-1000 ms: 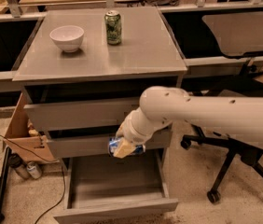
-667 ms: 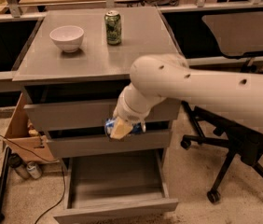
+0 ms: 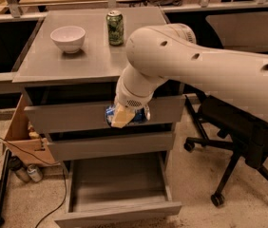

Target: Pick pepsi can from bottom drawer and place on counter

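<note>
My gripper (image 3: 124,116) is shut on the pepsi can (image 3: 140,115), a dark blue can with white markings held on its side in front of the top drawer, just below the counter's front edge. A cream finger covers much of the can. The bottom drawer (image 3: 119,208) is pulled open below and its grey box holds nothing. The counter (image 3: 91,56) is the grey top of the cabinet above the can. My big white arm reaches in from the right.
A white bowl (image 3: 68,37) and a green can (image 3: 115,27) stand on the counter's back half. A black office chair (image 3: 238,132) is at the right. A cardboard box (image 3: 22,137) and bottles sit at the left on the floor.
My gripper has lifted the pepsi can up, from in front of the middle drawer to the top drawer's front. The arm has swung up and closer to the camera.
</note>
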You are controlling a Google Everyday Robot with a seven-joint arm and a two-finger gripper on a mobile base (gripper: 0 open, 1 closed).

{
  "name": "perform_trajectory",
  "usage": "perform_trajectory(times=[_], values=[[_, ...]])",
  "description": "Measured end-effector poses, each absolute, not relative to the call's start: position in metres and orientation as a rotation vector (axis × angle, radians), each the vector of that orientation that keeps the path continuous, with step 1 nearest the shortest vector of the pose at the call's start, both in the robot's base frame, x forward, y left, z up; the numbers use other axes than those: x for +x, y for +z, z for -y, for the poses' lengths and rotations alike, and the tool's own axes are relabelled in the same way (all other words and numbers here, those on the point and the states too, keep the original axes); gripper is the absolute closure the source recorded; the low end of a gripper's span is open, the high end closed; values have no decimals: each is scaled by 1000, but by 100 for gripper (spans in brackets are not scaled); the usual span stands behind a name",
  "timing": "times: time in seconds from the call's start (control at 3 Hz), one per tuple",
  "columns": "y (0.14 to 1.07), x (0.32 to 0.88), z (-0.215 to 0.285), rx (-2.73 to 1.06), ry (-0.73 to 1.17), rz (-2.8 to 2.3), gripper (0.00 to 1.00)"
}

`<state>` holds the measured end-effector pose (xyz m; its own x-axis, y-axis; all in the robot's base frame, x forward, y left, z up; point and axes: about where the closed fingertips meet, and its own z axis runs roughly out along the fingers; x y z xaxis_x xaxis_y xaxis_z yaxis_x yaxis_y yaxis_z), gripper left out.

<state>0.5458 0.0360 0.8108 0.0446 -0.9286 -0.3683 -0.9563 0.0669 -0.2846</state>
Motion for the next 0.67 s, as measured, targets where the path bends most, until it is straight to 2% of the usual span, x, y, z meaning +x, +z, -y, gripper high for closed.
perform_trajectory(times=[0.67], values=[[813,542,-29,-1855,91,-1888,100]])
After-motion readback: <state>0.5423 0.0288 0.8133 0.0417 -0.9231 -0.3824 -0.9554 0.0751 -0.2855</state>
